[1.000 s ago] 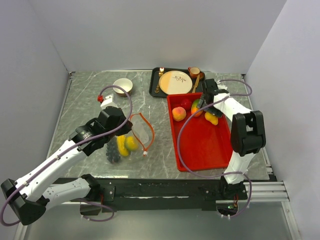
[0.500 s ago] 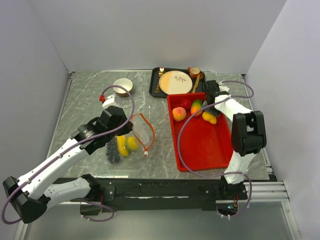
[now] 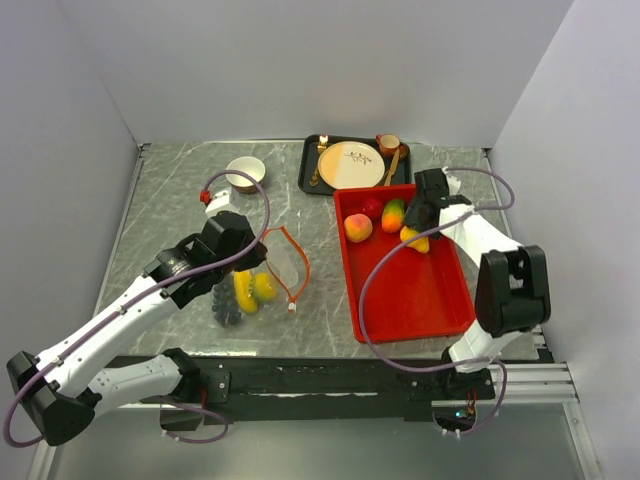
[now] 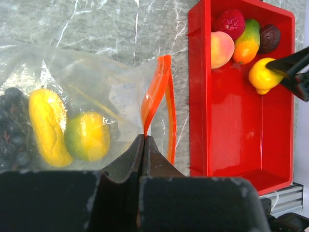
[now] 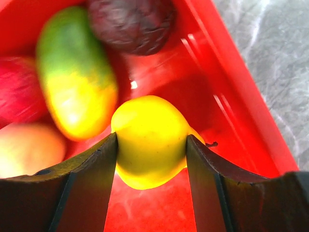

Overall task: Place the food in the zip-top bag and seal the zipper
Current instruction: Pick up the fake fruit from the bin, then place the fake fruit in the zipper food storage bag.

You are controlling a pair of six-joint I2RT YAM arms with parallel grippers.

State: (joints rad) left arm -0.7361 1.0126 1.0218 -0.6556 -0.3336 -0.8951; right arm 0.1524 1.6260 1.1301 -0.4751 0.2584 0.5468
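Right pincer (image 5: 150, 159): clamped on pear (image 5: 147, 130) in red tray (image 5: 227, 82); round skin may squirt free.
Left pincer (image 4: 144, 140): clenched on zipper (image 4: 157, 92); bag (image 4: 87, 72) mouth may sag shut.

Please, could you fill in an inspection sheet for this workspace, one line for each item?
Surface: grey marble table, no spills seen.
Job's things: bag holds banana piece, mango and grapes; zipper open; peach, apple, mango, plum and pear in red tray.
Clutter: bowl; black tray with plate and cutlery.
Grippers: left gripper shut on bag's mouth; right gripper shut on pear.
Cables: purple cables loop beside both arms.
Surroundings: plain walls; nothing else seen.
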